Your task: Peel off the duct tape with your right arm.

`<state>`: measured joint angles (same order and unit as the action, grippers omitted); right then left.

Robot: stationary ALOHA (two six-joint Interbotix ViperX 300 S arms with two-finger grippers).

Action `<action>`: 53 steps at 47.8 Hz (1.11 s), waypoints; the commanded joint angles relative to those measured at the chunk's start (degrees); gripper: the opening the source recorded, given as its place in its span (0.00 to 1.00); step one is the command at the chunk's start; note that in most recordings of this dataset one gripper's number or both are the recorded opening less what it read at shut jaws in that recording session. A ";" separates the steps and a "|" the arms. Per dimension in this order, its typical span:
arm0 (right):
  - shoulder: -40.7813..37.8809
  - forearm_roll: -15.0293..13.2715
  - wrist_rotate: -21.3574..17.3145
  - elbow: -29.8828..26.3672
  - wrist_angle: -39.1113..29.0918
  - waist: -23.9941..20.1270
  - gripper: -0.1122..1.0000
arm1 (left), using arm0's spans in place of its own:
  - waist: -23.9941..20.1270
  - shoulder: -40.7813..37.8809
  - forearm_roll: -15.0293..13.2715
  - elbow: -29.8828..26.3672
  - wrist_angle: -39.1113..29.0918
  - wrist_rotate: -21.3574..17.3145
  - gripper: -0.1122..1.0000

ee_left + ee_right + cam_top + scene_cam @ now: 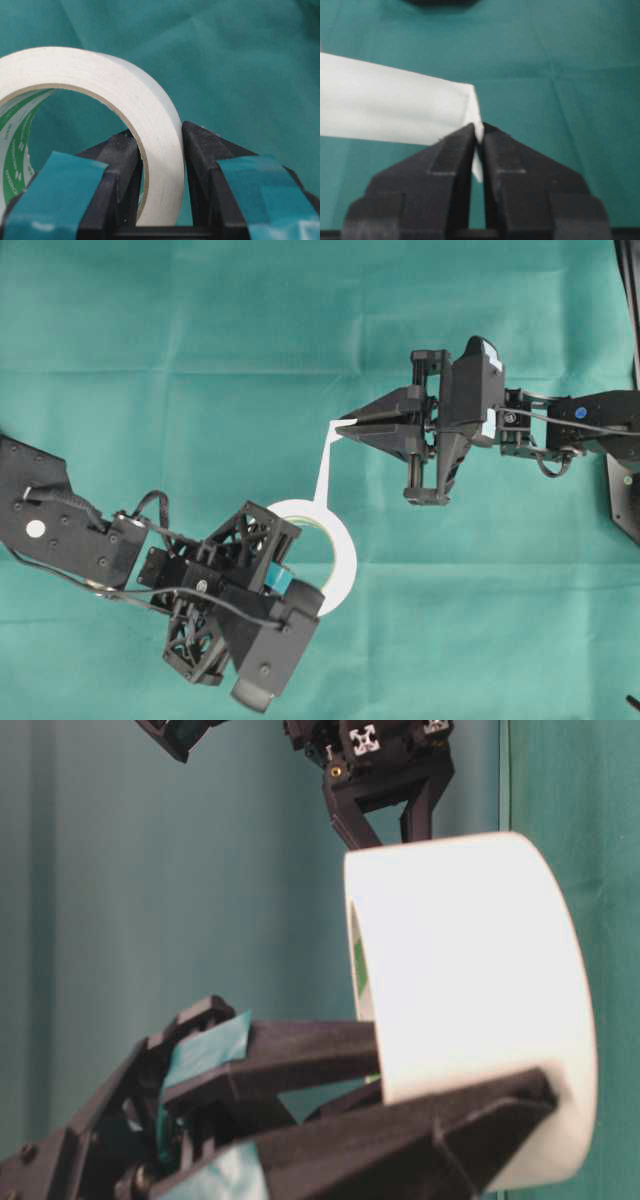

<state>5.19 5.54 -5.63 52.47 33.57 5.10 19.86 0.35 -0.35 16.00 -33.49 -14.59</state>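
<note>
The left tool [290, 575] pinches the wall of the duct tape [340, 550] roll; the right tool [345, 423] is pressed together on the loose strip [325, 465] end above the green table [150, 340]

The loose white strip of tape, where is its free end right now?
In the overhead view the loose white strip runs up from the white ring-shaped tape roll at centre, its end pinched in the right gripper, while the left gripper clamps the roll's wall.
</note>
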 commanded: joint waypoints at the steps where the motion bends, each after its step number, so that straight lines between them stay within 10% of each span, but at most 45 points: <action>1: 0.26 0.35 0.00 -1.05 0.35 2.81 0.02 | 3.78 1.76 -0.35 -2.46 1.49 -2.64 0.29; 17: -1.49 0.35 -0.18 -2.02 0.35 5.45 0.02 | 7.47 1.85 -0.44 -2.81 4.39 -13.01 0.29; 53: -1.58 0.35 -0.18 -2.02 0.00 5.98 0.02 | 7.56 2.37 -0.44 -2.72 7.21 -13.62 0.28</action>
<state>3.08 5.45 -5.63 51.15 33.49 8.00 24.35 0.35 -0.35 15.56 -27.69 -28.04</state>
